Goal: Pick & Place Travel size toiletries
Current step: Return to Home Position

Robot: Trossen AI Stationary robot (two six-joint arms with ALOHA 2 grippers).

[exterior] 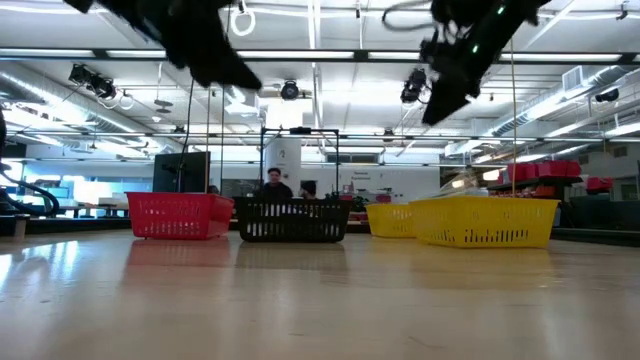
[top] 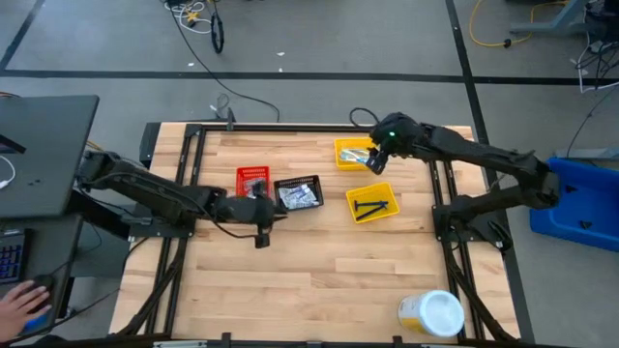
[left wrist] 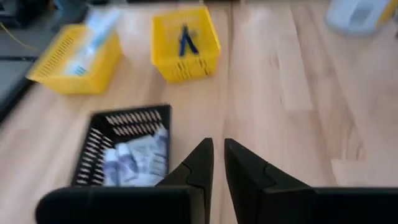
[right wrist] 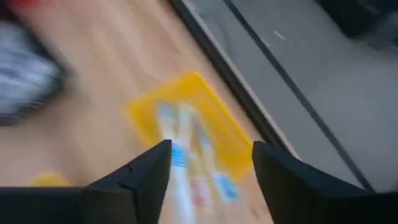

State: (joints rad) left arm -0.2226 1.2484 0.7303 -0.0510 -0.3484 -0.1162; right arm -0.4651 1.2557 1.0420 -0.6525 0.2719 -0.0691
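Travel size toiletries (left wrist: 140, 155) lie sorted in 4 small bins on the wooden table (top: 319, 280). Silvery sachets fill the black bin (top: 311, 182). The red bin (top: 252, 174) stands just beside the black bin, on the left arm's side. On the black bin's other side stand 2 more. The nearer yellow bin (top: 387, 193) holds slim dark sticks. The farther yellow bin (top: 344, 147), toward the table's back edge, holds white-and-blue pieces.

The left gripper (left wrist: 217, 144) hovers just beside the black bin, on the side toward the table's front. Its fingers are drawn narrow, with only a thin slit between them, and hold nothing. The right gripper (right wrist: 211, 146) hangs above the farther yellow bin, well apart from the black bin, its jaws wide and empty. In the low view both grippers hang high above the table. A jar (top: 432, 314) with a white lid stands far from the black bin, at the table's front corner on the right arm's side.
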